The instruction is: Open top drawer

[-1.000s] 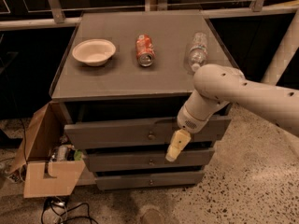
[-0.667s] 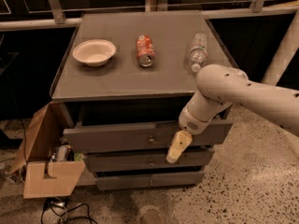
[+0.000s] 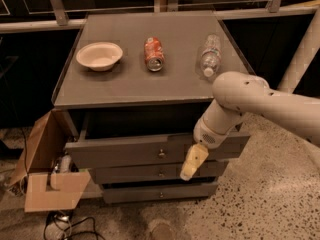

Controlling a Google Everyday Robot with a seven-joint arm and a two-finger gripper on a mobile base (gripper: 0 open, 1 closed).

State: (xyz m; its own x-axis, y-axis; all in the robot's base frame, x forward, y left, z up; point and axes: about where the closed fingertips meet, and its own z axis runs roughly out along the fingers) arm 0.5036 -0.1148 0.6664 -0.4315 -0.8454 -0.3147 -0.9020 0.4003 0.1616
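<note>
The top drawer point(image 3: 125, 152) is a wide grey panel with a small round brass knob point(image 3: 161, 154) at its centre. It stands partly pulled out from under the grey cabinet top point(image 3: 125, 86), with a dark gap above it. My gripper point(image 3: 193, 162), cream-coloured, hangs in front of the drawer's right half, just right of the knob and overlapping the drawer's lower edge. The white arm point(image 3: 260, 101) reaches in from the right. The two shallower drawers, the middle one point(image 3: 145, 173) and the bottom one point(image 3: 150, 192), sit closed below.
On the cabinet top lie a white bowl point(image 3: 99, 55), a red soda can point(image 3: 154, 53) on its side and a clear water bottle point(image 3: 210, 55) on its side. An open cardboard box point(image 3: 47, 176) stands on the floor at the left, with cables point(image 3: 60, 226) beside it.
The top drawer's front has come a little further out toward the camera. My gripper and arm have moved with it, slightly toward the camera.
</note>
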